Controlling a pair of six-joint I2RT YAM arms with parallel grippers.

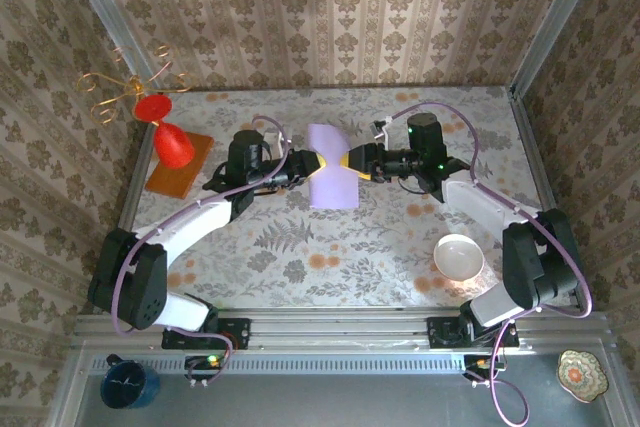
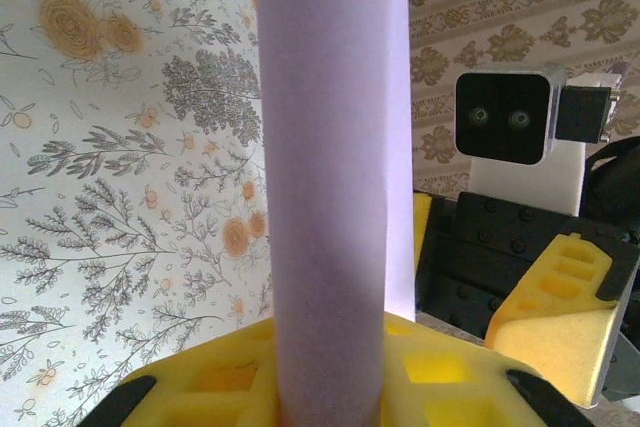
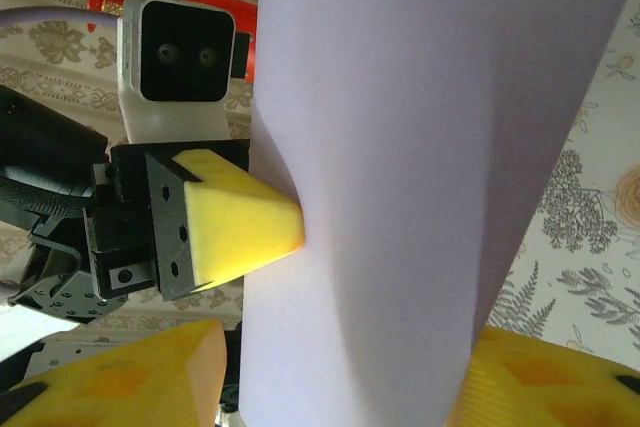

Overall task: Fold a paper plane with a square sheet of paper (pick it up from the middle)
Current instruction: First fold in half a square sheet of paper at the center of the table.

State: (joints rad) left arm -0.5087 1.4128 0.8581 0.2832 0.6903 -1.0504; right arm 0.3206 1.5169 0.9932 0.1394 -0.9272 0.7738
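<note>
Plain pale lilac sheet of paper (image 1: 332, 192)

Black-white arms (image 1: 200, 222), yellow pincer pads (image 3: 240, 227) (purple cables (image 1: 116, 297))

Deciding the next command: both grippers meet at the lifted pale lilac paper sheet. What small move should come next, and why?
Probably close the right gripper on the pale lilac square sheet of paper. Its yellow foam fingers straddle the sheet, wide apart, while the left gripper pinches the opposite edge.
</note>
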